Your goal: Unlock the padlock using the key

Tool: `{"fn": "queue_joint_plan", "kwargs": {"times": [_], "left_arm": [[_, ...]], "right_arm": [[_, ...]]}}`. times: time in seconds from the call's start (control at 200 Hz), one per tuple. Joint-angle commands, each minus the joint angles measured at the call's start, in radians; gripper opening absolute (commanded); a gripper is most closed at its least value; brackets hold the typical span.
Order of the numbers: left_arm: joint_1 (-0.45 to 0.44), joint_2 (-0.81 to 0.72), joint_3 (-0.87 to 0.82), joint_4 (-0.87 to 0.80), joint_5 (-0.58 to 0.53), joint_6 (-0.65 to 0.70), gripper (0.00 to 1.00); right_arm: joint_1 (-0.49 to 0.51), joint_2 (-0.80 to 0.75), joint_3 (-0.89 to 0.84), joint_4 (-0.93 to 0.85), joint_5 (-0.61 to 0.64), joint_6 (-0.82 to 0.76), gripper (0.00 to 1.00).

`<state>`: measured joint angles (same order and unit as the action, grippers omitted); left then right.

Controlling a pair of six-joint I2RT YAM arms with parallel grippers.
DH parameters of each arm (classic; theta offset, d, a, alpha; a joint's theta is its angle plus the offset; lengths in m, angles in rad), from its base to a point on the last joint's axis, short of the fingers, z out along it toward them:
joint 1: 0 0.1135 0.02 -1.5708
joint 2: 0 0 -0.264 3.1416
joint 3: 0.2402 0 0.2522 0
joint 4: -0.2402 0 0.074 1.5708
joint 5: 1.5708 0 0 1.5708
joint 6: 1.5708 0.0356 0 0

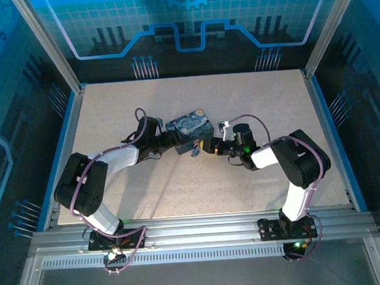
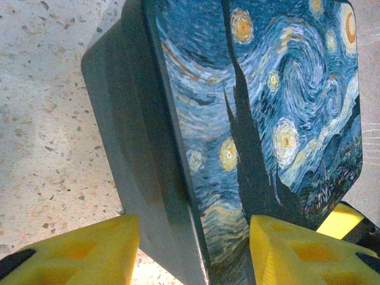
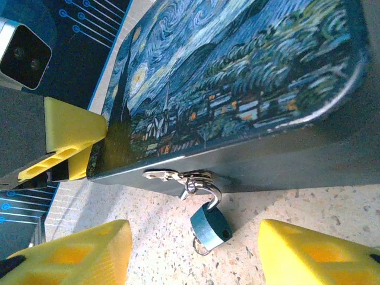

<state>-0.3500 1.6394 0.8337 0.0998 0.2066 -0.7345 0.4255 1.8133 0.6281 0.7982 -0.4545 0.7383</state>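
Between the spread fingers of the right gripper (image 3: pixel 191 249), a small blue padlock (image 3: pixel 209 228) hangs from the hasp (image 3: pixel 163 175) on the near wall of the painted box (image 3: pixel 237 71); neither finger touches it. Beyond, the left gripper (image 2: pixel 191 237) pinches the box's far end between its yellow fingers (image 2: pixel 77 252).

My left arm (image 1: pixel 114 161) comes in from near left, elbow bent, left gripper (image 1: pixel 172 141) tilted down, yellow fingers (image 2: pixel 89 252) clamped on the box (image 1: pixel 190 124) end. My right arm (image 1: pixel 288 157) folds in from near right, right gripper (image 1: pixel 208 146) low, jaws apart, aimed left.
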Motion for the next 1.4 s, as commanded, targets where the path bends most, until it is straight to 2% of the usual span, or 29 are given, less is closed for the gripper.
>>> {"fn": "queue_joint_plan", "kwargs": {"times": [0.0, 0.67, 1.396], "left_arm": [[-0.015, 0.001, -0.045, -0.105, -0.020, -0.005, 0.53], [-0.016, -0.002, -0.051, -0.100, -0.021, -0.006, 0.53], [-0.017, -0.004, -0.057, -0.098, -0.024, -0.008, 0.53]], "right_arm": [[0.010, 0.032, 0.002, 0.051, -0.016, 0.025, 0.56], [0.051, 0.131, 0.027, 0.126, -0.026, 0.104, 0.42], [0.065, 0.208, 0.046, 0.218, -0.042, 0.158, 0.37]]}}
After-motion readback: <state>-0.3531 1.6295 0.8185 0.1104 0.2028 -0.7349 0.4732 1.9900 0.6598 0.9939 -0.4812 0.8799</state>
